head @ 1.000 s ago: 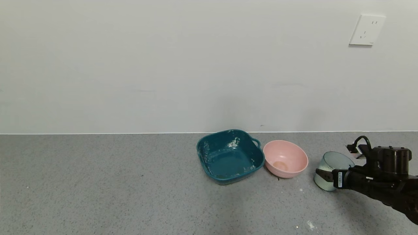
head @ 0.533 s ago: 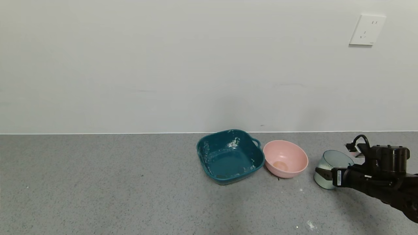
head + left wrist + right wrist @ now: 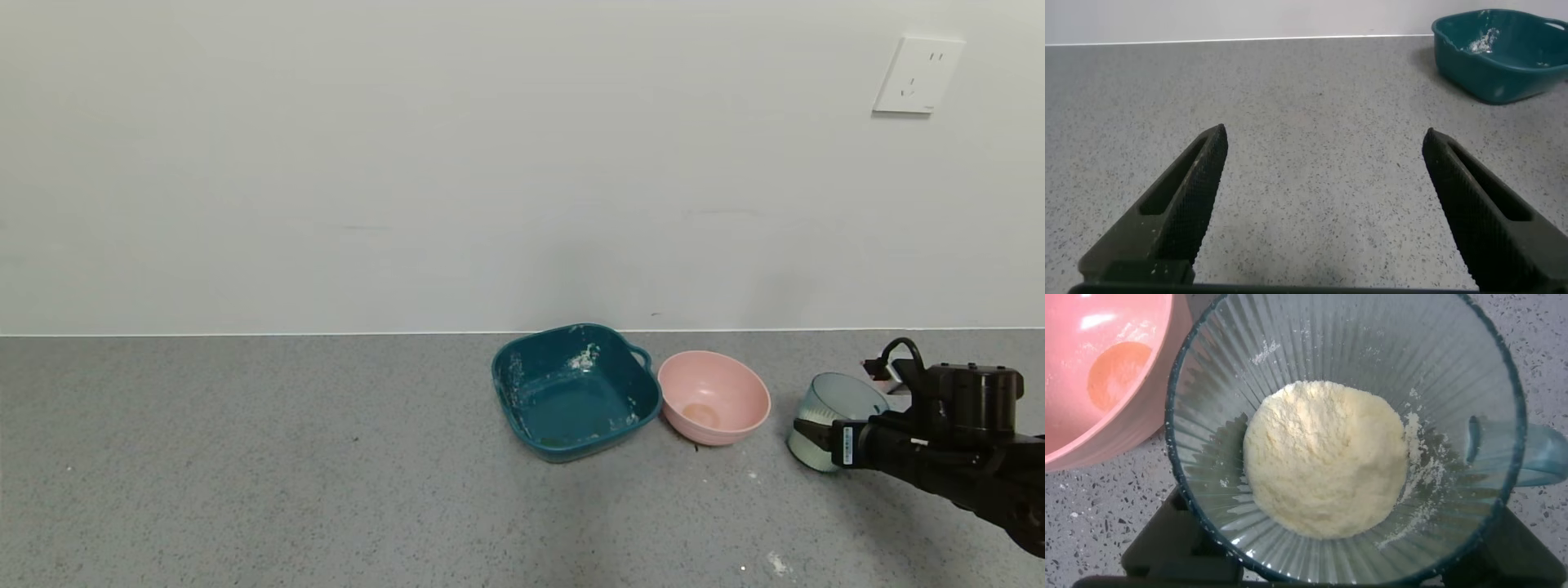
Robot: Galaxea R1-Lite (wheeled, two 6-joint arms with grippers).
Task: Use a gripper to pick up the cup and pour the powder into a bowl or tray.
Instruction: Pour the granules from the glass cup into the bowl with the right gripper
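The cup [image 3: 845,398], pale blue-green and ribbed, is at the right of the counter, just right of the pink bowl [image 3: 713,398]. My right gripper [image 3: 824,426] is shut on the cup, one finger on each side of it, and holds it slightly tilted. In the right wrist view the cup [image 3: 1339,343] holds a heap of cream powder [image 3: 1323,457], its handle points away from the pink bowl [image 3: 1094,376], and the right gripper [image 3: 1335,563] shows dark through the wall. My left gripper [image 3: 1324,139] is open and empty above bare counter.
A square dark teal dish [image 3: 571,392] with white smears stands left of the pink bowl; it also shows in the left wrist view [image 3: 1503,53]. Small powder specks [image 3: 775,562] lie on the grey counter. The wall runs close behind, with a socket [image 3: 918,75].
The cup and my right gripper have barely moved. The bowl and the dish have not moved.
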